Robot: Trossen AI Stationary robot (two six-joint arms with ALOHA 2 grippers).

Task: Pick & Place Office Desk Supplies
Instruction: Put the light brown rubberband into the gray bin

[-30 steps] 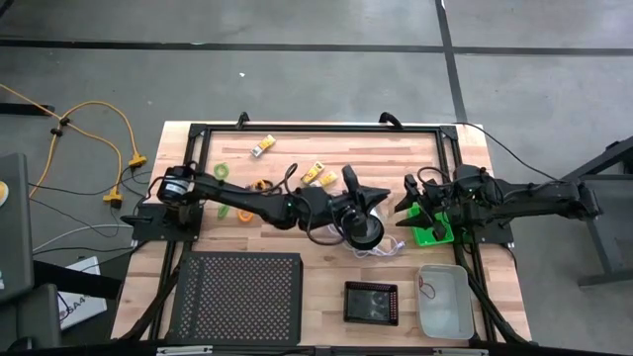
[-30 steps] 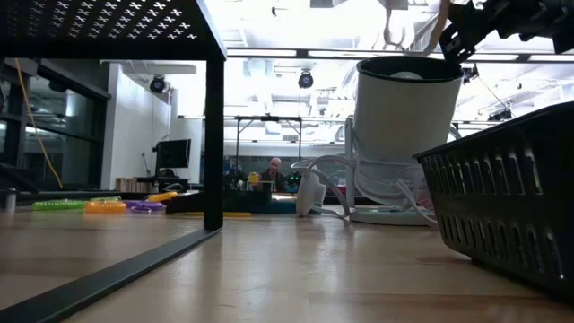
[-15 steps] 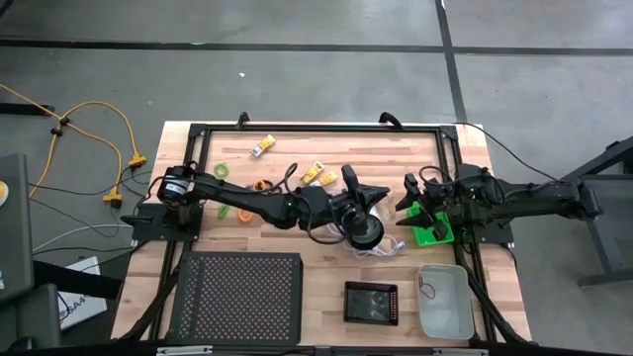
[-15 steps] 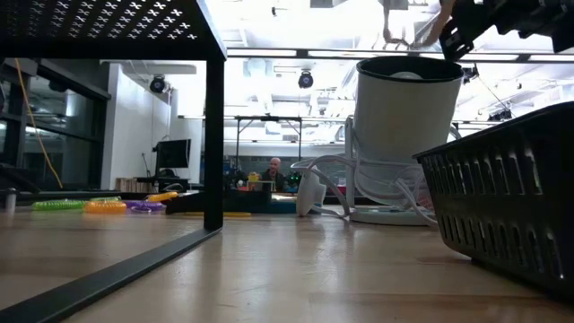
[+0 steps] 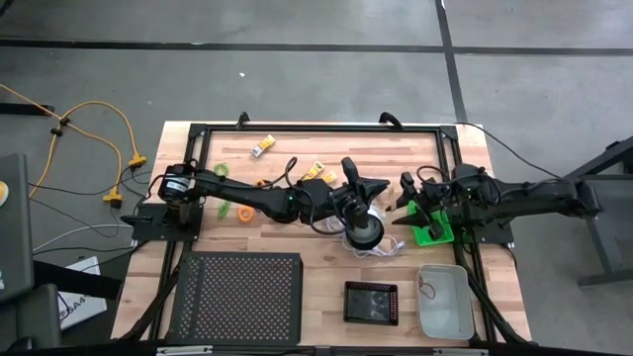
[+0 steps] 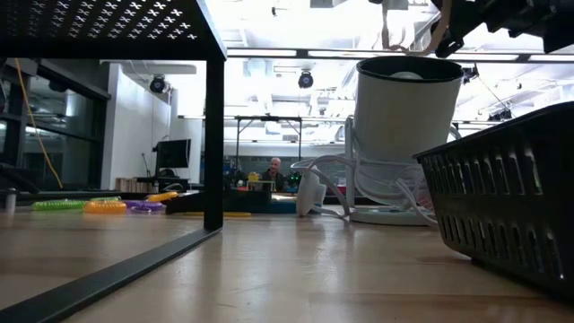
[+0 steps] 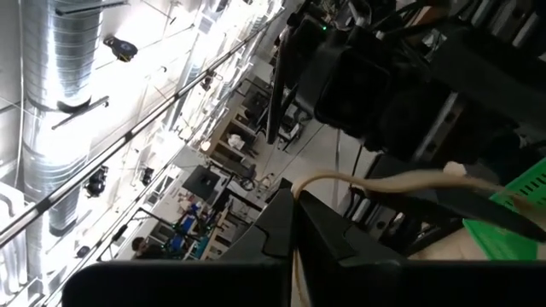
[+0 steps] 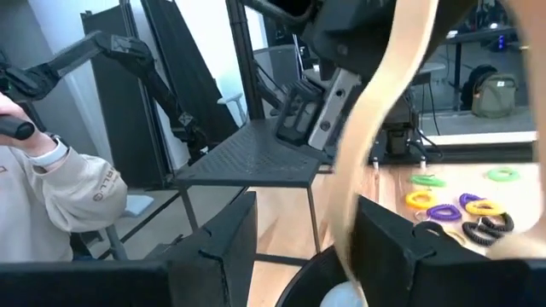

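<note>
My left gripper (image 7: 294, 203) is shut on a thin beige band (image 7: 384, 181), held high over the table's middle (image 5: 381, 190). The band (image 8: 375, 119) passes between the open fingers of my right gripper (image 8: 307, 234), which faces the left one from the right (image 5: 404, 193). Whether those fingers touch the band I cannot tell. Under both grippers stands the round white-and-black object (image 5: 363, 229). Yellow-and-white packs (image 5: 262, 147) and small coloured loops (image 5: 221, 170) lie on the table at the far left. My left gripper pinches the beige band at one end (image 7: 300, 188) between its two shut fingers. The fingers come about level from the table's left. The band runs out past the fingertips toward my right gripper, lifted clear of the table.
A green tray (image 5: 432, 233) lies under the right gripper, a clear tray (image 5: 443, 297) at the near right, and a black mesh tray (image 5: 237, 295) at the near left. A small dark device (image 5: 371, 302) lies between them. A white cord (image 5: 388, 247) trails from the round object.
</note>
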